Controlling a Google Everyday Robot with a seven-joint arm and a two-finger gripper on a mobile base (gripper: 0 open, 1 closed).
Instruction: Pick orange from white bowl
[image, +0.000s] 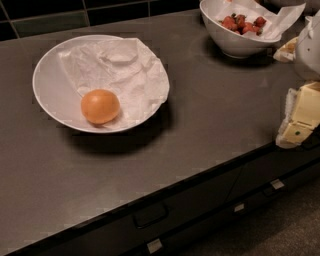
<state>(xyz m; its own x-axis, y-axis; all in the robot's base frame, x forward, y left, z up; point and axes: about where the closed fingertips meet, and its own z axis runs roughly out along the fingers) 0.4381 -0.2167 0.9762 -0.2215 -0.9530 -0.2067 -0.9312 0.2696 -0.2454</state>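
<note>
The orange is smooth and round and lies in the front part of the wide shallow white bowl, partly on the crumpled white paper that lines it. The bowl stands on the left of the dark grey counter. My gripper, cream and white, is at the right edge of the view over the counter's front edge. It is far to the right of the bowl and holds nothing that I can see. Part of my white arm shows above it.
A deeper white bowl with red strawberries on paper stands at the back right. The small yellowish shape beside it is a finger of my gripper. Dark wall tiles run behind the counter. Drawers with handles sit below its front edge.
</note>
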